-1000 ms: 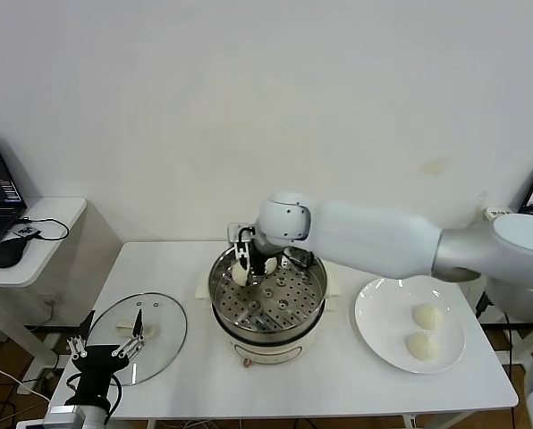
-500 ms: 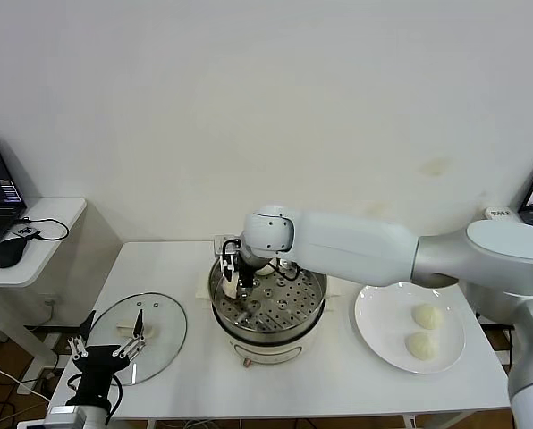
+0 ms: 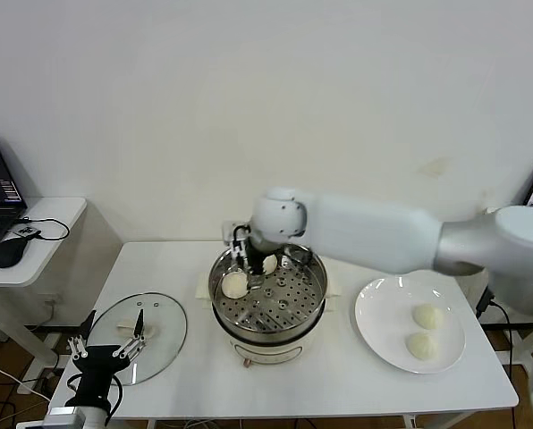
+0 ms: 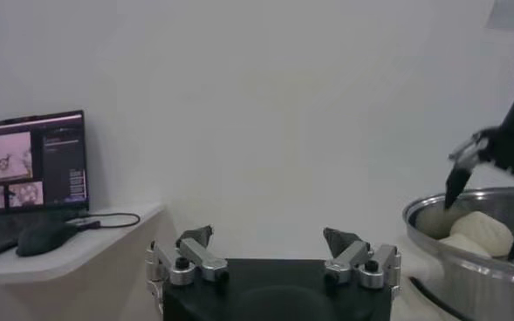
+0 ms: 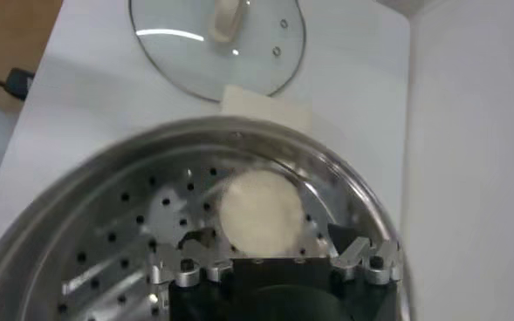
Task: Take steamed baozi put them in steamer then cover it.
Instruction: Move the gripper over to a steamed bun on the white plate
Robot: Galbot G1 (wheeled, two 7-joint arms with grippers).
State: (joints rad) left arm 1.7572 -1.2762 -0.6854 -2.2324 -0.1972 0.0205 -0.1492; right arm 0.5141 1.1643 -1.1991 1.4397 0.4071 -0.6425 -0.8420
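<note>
From your head camera you see the right pincer hanging over the steamer on the white bench, fingers spread, gripping nothing. Two baozi lie on the perforated floor toward its far left; two more sit on the white plate at the right. The glass cover lies flat on the bench's left, with the left pincer parked beside it, spread wide and empty.

Your left wrist view shows its fingers apart and a laptop on a side desk; its screen text is unreadable.

Your right wrist view looks down on one baozi just beyond the open fingers.
</note>
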